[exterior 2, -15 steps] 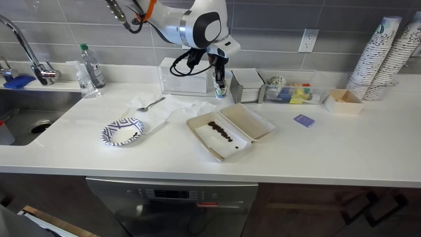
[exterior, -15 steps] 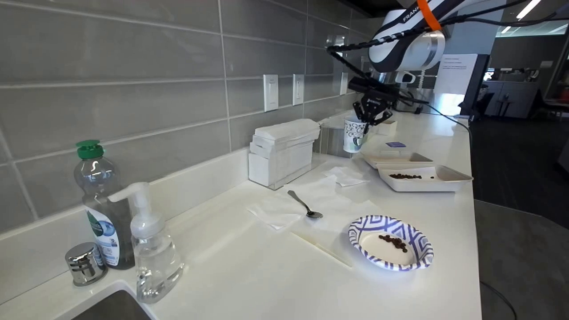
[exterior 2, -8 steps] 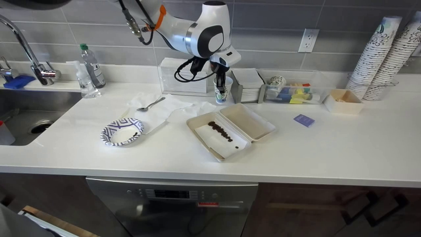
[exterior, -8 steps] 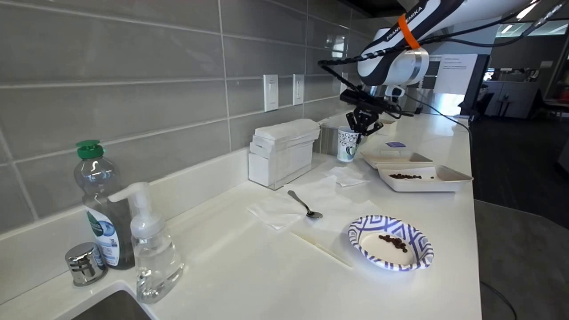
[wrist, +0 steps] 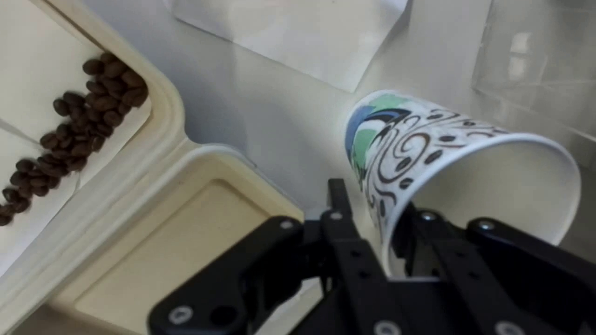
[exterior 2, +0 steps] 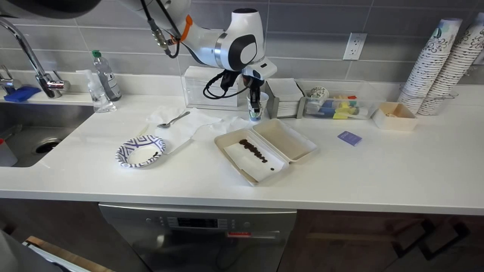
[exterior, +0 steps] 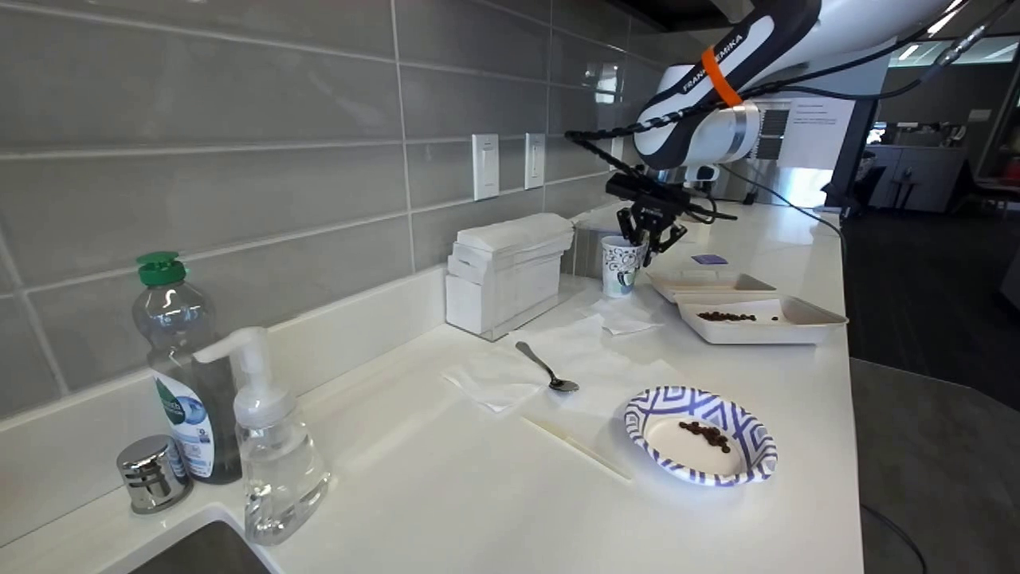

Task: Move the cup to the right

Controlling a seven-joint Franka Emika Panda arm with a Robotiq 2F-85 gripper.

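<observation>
The cup [exterior: 620,269] is a small white paper cup with a blue-green and dark swirl pattern. In both exterior views it looks upright on the counter by the wall; it is partly hidden behind the fingers in an exterior view [exterior 2: 263,101]. In the wrist view the cup [wrist: 414,144] shows its open rim. My gripper [wrist: 372,202] straddles the cup's wall, with one finger inside the rim and one outside. A gap shows between the outer finger and the wall, so it is partly open. The inner fingertip is hidden. The gripper also shows in both exterior views [exterior: 645,243] [exterior 2: 255,108].
An open takeout box [exterior 2: 285,141] with coffee beans lies close in front of the cup. A napkin box [exterior: 510,275] and a grey napkin holder [exterior 2: 285,99] flank it. A napkin [exterior: 617,315], spoon [exterior: 550,371], and patterned plate [exterior: 701,434] lie nearby. Stacked cups [exterior 2: 431,68] stand far right.
My gripper and the cup have moved down together until the cup's base is at the counter. The arm's forearm has lowered too. The other objects have not moved.
</observation>
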